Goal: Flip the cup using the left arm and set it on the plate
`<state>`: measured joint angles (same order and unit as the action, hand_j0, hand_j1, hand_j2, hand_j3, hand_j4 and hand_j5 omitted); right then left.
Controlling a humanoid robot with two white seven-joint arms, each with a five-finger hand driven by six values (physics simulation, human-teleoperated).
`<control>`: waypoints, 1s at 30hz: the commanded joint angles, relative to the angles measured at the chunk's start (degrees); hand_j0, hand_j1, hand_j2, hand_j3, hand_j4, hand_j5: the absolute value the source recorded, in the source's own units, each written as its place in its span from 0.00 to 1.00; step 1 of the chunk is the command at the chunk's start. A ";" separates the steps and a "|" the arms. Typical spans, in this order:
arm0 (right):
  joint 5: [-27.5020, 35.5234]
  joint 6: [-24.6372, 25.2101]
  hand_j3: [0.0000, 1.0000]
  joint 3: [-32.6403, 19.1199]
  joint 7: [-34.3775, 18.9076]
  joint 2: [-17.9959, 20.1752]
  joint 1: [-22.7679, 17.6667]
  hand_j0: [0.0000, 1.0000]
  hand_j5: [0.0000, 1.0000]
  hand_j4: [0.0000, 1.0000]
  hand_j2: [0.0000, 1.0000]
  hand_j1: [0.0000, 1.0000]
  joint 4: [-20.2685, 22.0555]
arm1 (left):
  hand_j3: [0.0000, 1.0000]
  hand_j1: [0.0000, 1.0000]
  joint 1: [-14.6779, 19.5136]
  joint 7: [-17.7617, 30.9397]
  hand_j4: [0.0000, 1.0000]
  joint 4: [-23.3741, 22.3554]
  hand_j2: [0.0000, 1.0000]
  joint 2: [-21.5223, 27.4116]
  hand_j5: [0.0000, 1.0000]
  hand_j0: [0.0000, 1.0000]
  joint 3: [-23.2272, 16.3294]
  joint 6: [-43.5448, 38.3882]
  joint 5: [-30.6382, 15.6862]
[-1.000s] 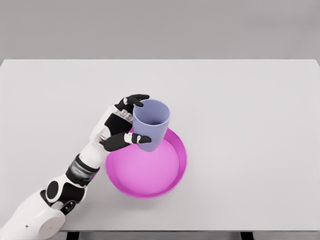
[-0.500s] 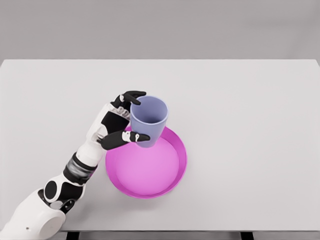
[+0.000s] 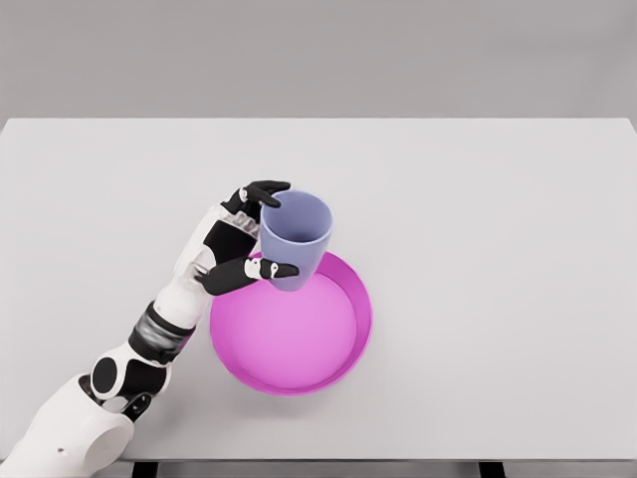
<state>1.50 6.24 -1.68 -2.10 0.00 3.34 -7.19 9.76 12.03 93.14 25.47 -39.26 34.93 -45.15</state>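
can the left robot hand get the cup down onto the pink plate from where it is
Probably yes. The left robot hand grips the cup upright over the pink plate's far left rim, and nothing lies in the plate.

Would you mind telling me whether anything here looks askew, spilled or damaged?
Nothing stands out. The left hand grips the lavender cup mouth-up over the far-left rim of the pink plate. Nothing looks spilled or damaged on the table.
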 commanded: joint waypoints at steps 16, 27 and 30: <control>-0.01 0.00 1.00 0.01 -0.01 0.00 0.00 1.00 1.00 1.00 1.00 1.00 -0.02 | 0.62 0.62 -0.35 0.36 0.62 0.02 0.62 0.01 0.62 0.62 -0.02 0.07 -0.12; -0.01 0.00 1.00 0.01 -0.01 0.00 0.00 1.00 1.00 1.00 1.00 1.00 -0.02 | 0.68 0.68 -0.53 -0.08 0.68 0.29 0.68 0.19 0.68 0.68 -0.20 0.07 -0.29; -0.01 0.00 1.00 0.01 -0.01 0.00 0.00 1.00 1.00 1.00 1.00 1.00 -0.02 | 0.68 0.68 -0.61 0.01 0.68 0.02 0.68 0.19 0.68 0.68 -0.55 0.07 -0.21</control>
<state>1.50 6.24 -1.68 -2.10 0.00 3.34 -7.19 9.14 12.00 93.30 25.62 -39.67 34.98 -45.30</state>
